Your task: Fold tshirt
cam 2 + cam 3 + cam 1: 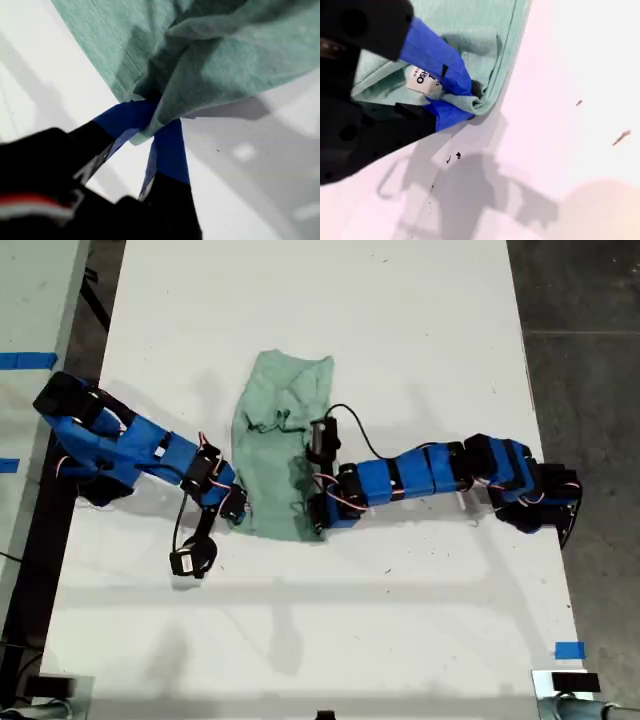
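1. Currently the tshirt [280, 430] lies as a narrow, rumpled strip about the middle of the white worktop [400, 320], well apart from every edge.
2. Our first tool [150, 117] is clamped on a bunched fold of the cloth. Our second tool [457, 97] is clamped on a hemmed edge beside a white label [422, 80].
3. In the exterior view, two blue arms meet the same end of the strip from opposite sides. The left arm is the one on the left of that view, the right arm the one on the right.
4. Risk: both holds look thin and close to the fingertips, so we judge a brisk pull could slide the cloth out.
5. Risk: the first hold gathers several layers. Lifting it may drag up cloth underneath and undo the fold.
6. Risk: the two arms sit near each other, and uneven motion could twist the strip or make them collide.
7. Containers: none is in view, and nothing holds anything else.
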Robot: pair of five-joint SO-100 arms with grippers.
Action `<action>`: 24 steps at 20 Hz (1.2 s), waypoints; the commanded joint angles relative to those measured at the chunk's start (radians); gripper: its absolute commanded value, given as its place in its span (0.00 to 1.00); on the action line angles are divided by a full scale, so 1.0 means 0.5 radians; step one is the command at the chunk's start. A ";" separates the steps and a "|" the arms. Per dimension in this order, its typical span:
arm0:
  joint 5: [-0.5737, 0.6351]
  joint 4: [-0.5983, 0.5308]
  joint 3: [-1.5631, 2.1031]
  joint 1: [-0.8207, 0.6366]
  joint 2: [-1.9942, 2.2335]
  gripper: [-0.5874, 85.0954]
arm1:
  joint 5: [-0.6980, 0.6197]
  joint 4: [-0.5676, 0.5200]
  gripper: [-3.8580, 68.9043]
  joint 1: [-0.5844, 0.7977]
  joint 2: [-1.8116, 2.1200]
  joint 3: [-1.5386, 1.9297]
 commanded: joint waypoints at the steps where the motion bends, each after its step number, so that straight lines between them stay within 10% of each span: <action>1: -0.049 0.043 -0.117 0.095 0.074 0.01 | -0.034 -0.015 0.03 -0.034 0.098 -0.135; 14: -0.574 0.012 -0.767 0.721 -0.006 0.01 | 0.187 0.107 0.03 -0.469 0.405 -0.135; 24: -0.402 0.224 -0.752 0.414 0.304 0.01 | -0.316 -0.037 0.03 -0.025 0.604 -0.135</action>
